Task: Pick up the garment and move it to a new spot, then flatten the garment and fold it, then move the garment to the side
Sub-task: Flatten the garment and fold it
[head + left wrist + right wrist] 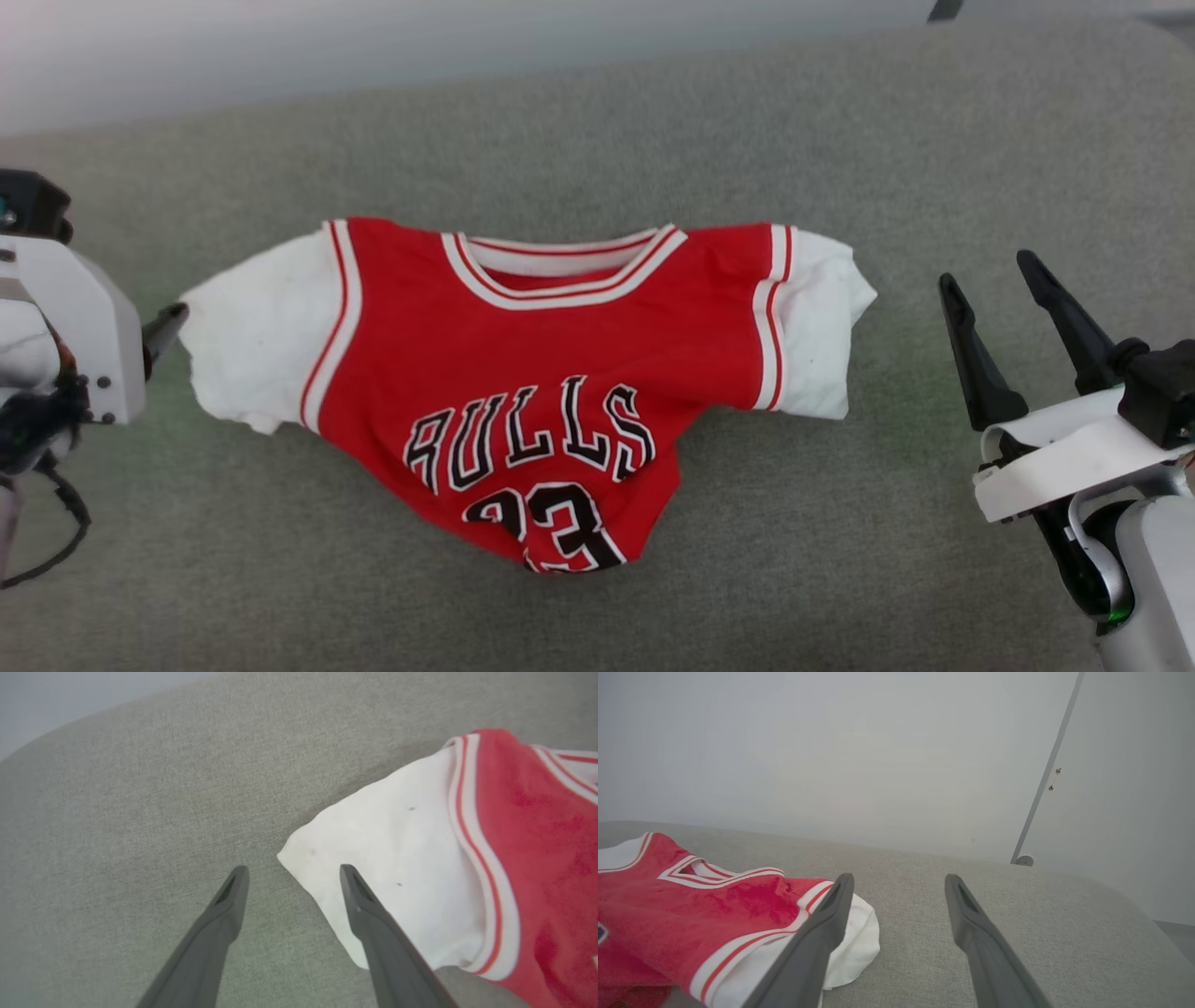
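**Left gripper** (294, 872): far left of the head view, at mid height. The fingers are spread wide and hold nothing. In the left wrist view, one finger crosses the edge of the white sleeve and the other lies over bare cushion. The second does not touch the cloth; whether the first does cannot be told.

**Garment** (541, 345): centre of the head view, lying front up on the cushion. The collar points toward the top of the frame, with a white sleeve out to each side. The red body is rumpled and narrows to a bunched point at lower centre. "BULLS" and part of a number show there. The tip of the left-hand sleeve lies just beside the left gripper.

**Right gripper** (988, 271): right edge of the head view, fingers pointing up the frame. They are set wide apart and empty, and stand apart from the right-hand sleeve. In the right wrist view the garment sits at lower left.

**Cushion** (840, 560): grey woven fabric under everything.

**Wall** (831, 742): pale, in the upper part of the right wrist view.
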Available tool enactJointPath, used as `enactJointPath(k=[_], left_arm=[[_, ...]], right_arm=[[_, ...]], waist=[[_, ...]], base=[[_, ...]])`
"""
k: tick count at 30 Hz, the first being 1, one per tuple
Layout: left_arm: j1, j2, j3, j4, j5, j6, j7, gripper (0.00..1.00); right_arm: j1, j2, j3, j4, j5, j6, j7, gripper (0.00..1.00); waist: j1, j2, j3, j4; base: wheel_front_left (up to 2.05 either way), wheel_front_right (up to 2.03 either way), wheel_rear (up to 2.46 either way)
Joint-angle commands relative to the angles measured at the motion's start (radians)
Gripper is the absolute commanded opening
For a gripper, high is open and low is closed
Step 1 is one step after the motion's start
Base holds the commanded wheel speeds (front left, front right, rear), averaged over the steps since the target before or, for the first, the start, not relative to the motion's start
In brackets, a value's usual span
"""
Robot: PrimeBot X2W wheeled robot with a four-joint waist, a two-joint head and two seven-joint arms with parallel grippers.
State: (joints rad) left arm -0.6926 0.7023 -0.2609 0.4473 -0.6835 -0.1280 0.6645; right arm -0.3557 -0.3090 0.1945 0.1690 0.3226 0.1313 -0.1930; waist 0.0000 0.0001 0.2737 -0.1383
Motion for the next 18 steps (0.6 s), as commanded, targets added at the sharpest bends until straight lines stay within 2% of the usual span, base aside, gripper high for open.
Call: enactJointPath(k=[1, 10, 14, 15, 16, 17, 18], left_arm=[[-0.025, 0.009, -0.020, 0.021, -0.010, -0.003, 0.016, 1.00], [-0.108, 0.005, -0.110, 0.138, -0.049, -0.003, 0.048, 1.00], [-0.128, -0.015, -0.134, 0.199, -0.069, -0.002, 0.049, 1.00], [-0.133, -0.020, -0.142, 0.213, -0.075, -0.001, 0.054, 0.92], [-0.137, -0.029, -0.146, 0.228, -0.092, 0.000, 0.059, 0.48], [-0.142, -0.038, -0.152, 0.235, -0.103, -0.001, 0.068, 0.00], [-0.146, -0.043, -0.162, 0.239, -0.111, -0.001, 0.073, 0.00]], right_arm=[[-0.015, 0.002, -0.005, -0.007, -0.011, -0.001, -0.002, 1.00], [-0.028, 0.003, -0.027, -0.026, -0.031, -0.001, 0.007, 1.00], [-0.035, 0.002, -0.029, -0.032, -0.031, -0.001, 0.020, 1.00], [-0.037, 0.003, -0.028, -0.034, -0.029, -0.001, 0.027, 1.00], [-0.038, 0.005, -0.023, -0.037, -0.020, -0.001, 0.035, 1.00], [-0.040, 0.007, -0.023, -0.040, -0.009, -0.001, 0.045, 1.00], [-0.044, 0.005, -0.020, -0.043, 0.002, -0.001, 0.062, 1.00]], waist=[[0.0000, -0.0001, 0.078, -0.020], [0.0000, -0.0001, 0.128, -0.014], [0.0000, -0.0001, 0.137, -0.008], [0.0000, -0.0001, 0.139, -0.006], [0.0000, -0.0001, 0.140, -0.004], [0.0000, -0.0001, 0.142, -0.003], [0.0000, -0.0001, 0.144, 0.000]], base=[[0.00, 0.00, 0.00], [0.00, 0.00, 0.00], [0.00, 0.00, 0.00], [0.00, 0.00, 0.00], [0.00, 0.00, 0.00], [0.00, 0.00, 0.00], [0.00, 0.00, 0.00]])
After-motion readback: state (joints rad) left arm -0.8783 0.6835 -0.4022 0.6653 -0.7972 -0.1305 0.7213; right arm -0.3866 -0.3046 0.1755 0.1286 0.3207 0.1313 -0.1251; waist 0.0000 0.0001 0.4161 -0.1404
